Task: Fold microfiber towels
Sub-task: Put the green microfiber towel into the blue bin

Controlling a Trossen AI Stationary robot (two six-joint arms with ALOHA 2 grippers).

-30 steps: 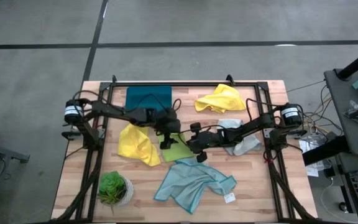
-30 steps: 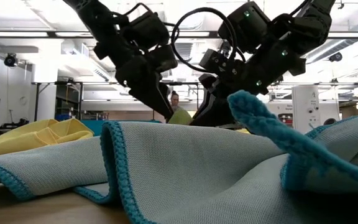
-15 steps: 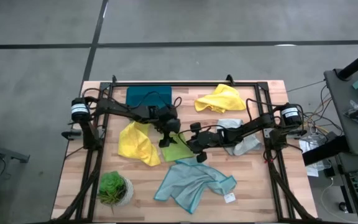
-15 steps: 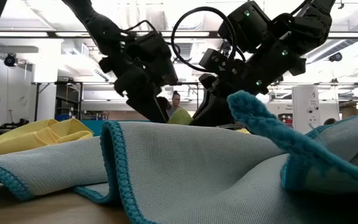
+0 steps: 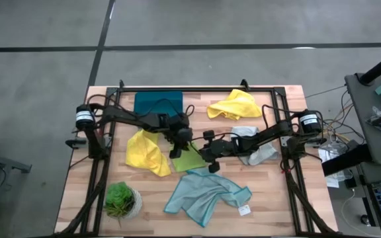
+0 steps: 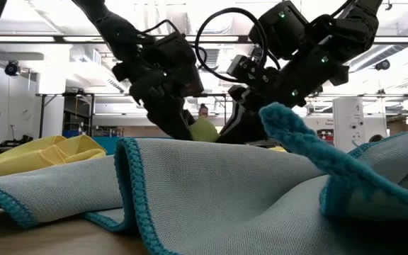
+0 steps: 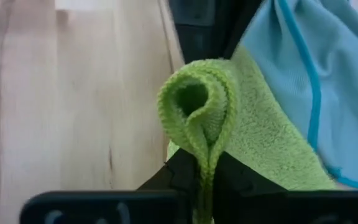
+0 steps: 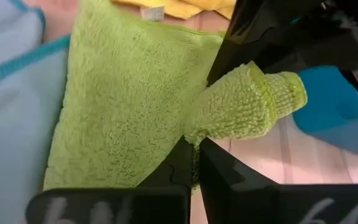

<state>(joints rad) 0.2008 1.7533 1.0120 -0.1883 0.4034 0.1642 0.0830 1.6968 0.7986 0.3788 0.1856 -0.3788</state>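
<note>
Two dark, near-black arms of jointed links run in from the left and right edges of the high view, each with a silver-and-black cylindrical motor at its base. Black cables loop above them at upper centre of the low view, where small green lights glow.

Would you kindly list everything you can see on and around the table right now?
Yellow towels: two; one crumpled left of centre, one bunched at the far edge.
Lime green towel: one, at the centre, pinched by both grippers.
Light blue towel: one, rumpled at the near edge, teal trim.
Pale grey towel: one, right of centre, partly under the right arm.
Teal tray: one, far left.
Potted plant: one, green, near left corner.
Table: one, light wood.
Left gripper: fingers shut on the green towel's edge.
Right gripper: fingers shut on the same towel.
</note>
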